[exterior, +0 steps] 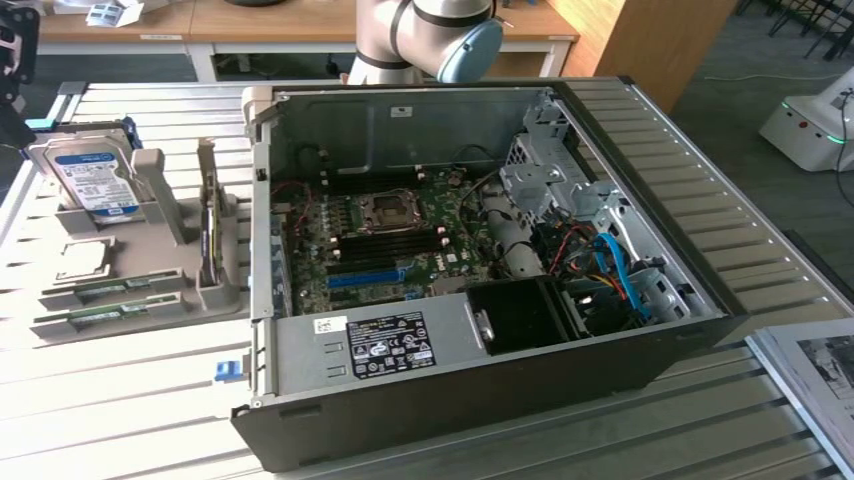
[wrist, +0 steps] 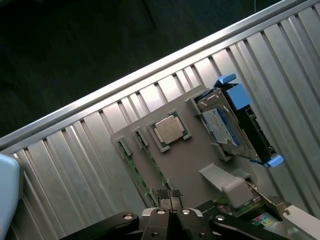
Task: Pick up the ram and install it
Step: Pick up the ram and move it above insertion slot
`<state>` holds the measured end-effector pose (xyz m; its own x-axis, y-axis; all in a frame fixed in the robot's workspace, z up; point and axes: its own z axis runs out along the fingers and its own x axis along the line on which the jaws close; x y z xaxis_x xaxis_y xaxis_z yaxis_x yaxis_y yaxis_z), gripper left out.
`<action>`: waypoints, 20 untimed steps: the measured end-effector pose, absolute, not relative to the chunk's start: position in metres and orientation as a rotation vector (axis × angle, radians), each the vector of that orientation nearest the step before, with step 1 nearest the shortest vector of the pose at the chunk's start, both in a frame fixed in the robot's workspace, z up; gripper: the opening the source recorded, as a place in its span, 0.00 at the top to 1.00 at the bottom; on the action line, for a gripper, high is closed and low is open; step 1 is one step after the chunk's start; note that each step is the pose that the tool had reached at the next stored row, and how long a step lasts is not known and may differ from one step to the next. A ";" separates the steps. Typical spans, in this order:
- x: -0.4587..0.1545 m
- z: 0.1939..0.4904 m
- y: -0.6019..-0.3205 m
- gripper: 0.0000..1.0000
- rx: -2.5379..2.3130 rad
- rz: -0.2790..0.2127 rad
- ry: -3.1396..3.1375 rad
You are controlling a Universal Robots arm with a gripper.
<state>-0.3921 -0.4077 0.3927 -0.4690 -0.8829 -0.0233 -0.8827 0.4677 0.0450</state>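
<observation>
An onlooker at the slatted aluminium table [exterior: 120,410] sees a grey plastic holder tray [exterior: 180,300] sitting close to the table's edge on the exterior view's left. The ram [exterior: 107,289], a long, thin, flat green circuit-board stick, lies in a groove near the tray's front corner. Its long axis runs along the tray's front edge. One end points at the table's edge on the exterior view's left. The other points toward the open black-and-grey computer case [exterior: 427,425] in the middle of the table.

A second green stick [exterior: 88,316] lies just beside it, parallel and closer to the tray's front edge. Behind the two sticks the tray carries a square silver processor chip [exterior: 83,258], an upright hard drive with a blue label [exterior: 94,180] and a brownish expansion card standing on edge [exterior: 210,230].

The white-and-blue robot arm [exterior: 420,35] stands over the case's far edge, well apart from the tray. Its black gripper [wrist: 171,196] has the fingers pressed together with nothing between them, and it touches neither stick. Inside the case the green motherboard [exterior: 400,255] lies flat.
</observation>
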 end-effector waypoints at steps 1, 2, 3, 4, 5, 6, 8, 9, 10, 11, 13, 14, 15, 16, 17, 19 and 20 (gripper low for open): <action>-0.392 0.393 -0.408 0.90 1.628 -0.080 -2.681; -0.392 0.393 -0.408 0.90 1.639 -0.079 -2.674; -0.392 0.393 -0.408 0.90 1.650 -0.079 -2.668; -0.392 0.393 -0.408 0.90 1.660 -0.079 -2.661; -0.392 0.393 -0.408 0.90 1.670 -0.079 -2.654; -0.392 0.393 -0.408 0.90 1.681 -0.079 -2.648; -0.392 0.393 -0.408 0.90 1.702 -0.079 -2.634; -0.392 0.393 -0.408 0.90 1.712 -0.079 -2.627; -0.392 0.393 -0.408 0.90 1.722 -0.079 -2.620; -0.392 0.393 -0.408 0.90 1.730 -0.079 -2.615; -0.392 0.393 -0.408 0.90 1.747 -0.079 -2.603; -0.392 0.393 -0.408 0.90 1.756 -0.079 -2.597; -0.392 0.393 -0.408 0.90 1.764 -0.079 -2.591; -0.392 0.393 -0.408 0.90 1.773 -0.079 -2.585; -0.392 0.393 -0.408 0.90 1.782 -0.079 -2.578; -0.392 0.393 -0.408 0.90 1.800 -0.079 -2.565; -0.392 0.393 -0.408 0.90 1.809 -0.079 -2.559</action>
